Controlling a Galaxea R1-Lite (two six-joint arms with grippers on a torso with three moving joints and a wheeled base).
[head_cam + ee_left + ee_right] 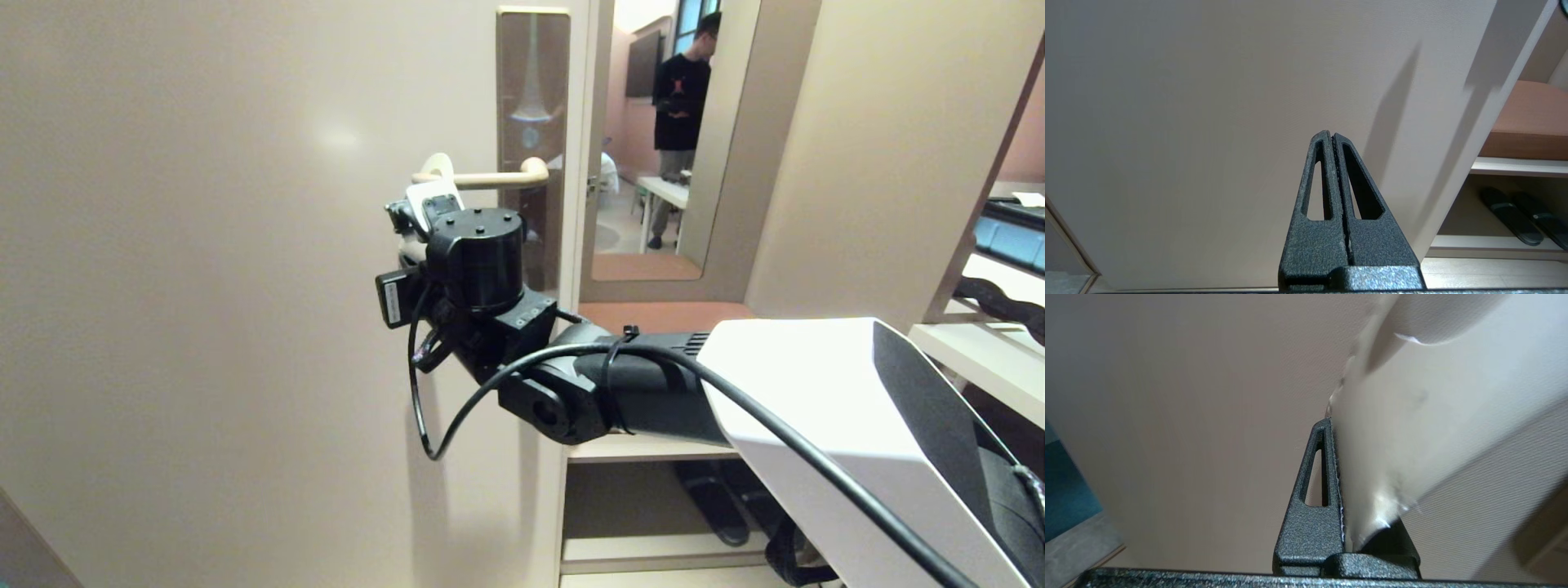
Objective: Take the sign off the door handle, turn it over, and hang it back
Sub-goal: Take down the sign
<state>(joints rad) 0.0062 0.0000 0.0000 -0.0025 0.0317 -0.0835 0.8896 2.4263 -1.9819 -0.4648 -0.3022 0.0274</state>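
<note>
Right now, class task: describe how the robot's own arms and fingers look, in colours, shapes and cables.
The right arm has a white angular shell, then black jointed sections with a round black wrist housing. A black cable loops along it, held by ties. Both grippers' fingers are black, rough-textured, tapered wedges with long slots.

The sign (1412, 416) looks like glossy laminated off-white card. The door handle (482, 177) is glossy beige on a shiny bronze metal plate (532, 90). The right gripper (1337, 457) fingers are rough-textured black plastic.
</note>
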